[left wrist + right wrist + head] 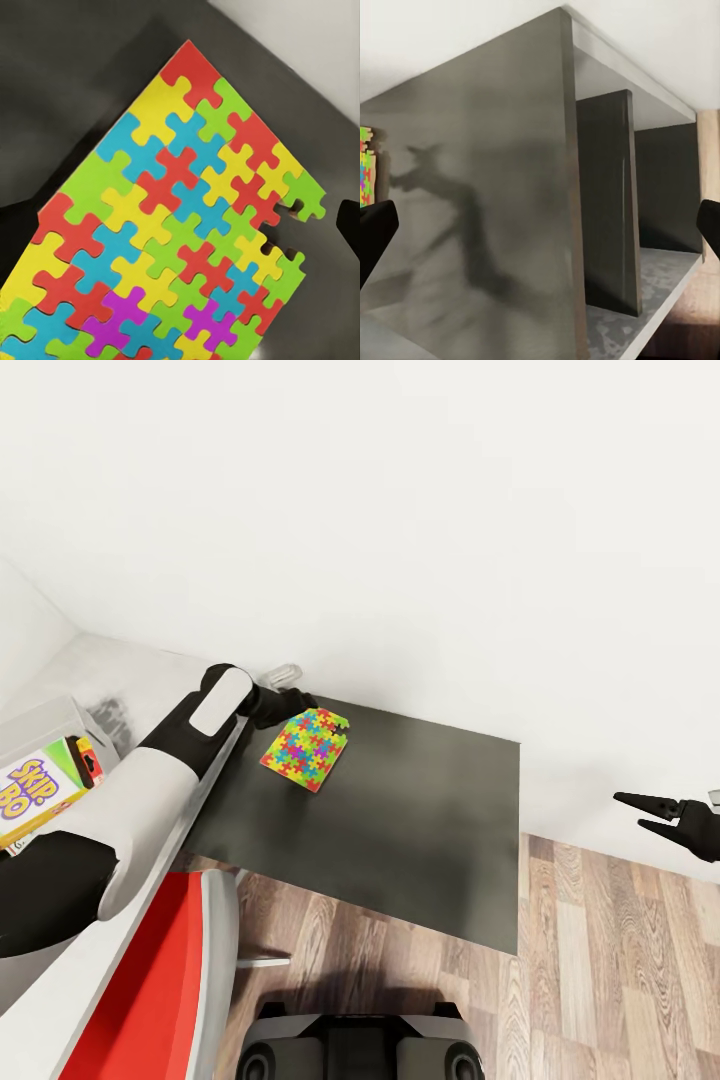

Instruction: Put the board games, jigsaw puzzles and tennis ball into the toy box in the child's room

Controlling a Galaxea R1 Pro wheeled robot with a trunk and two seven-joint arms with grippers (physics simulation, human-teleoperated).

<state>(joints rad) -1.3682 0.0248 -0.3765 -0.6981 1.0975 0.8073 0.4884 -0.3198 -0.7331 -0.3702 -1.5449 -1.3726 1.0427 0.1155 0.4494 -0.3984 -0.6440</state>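
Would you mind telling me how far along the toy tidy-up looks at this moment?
Done, it seems: the white-green SKIP BO game box lies in the light grey toy bin. In hand: the open left hand reaches the multicoloured jigsaw puzzle sheet on the dark grey table, not yet gripping it. Left: binning that puzzle at least. The right hand hangs open.

A child's room at home — jigsaw puzzle (305, 749) on a dark table (420, 840) (wood-plank floor (610, 960), white walls (400, 510)).
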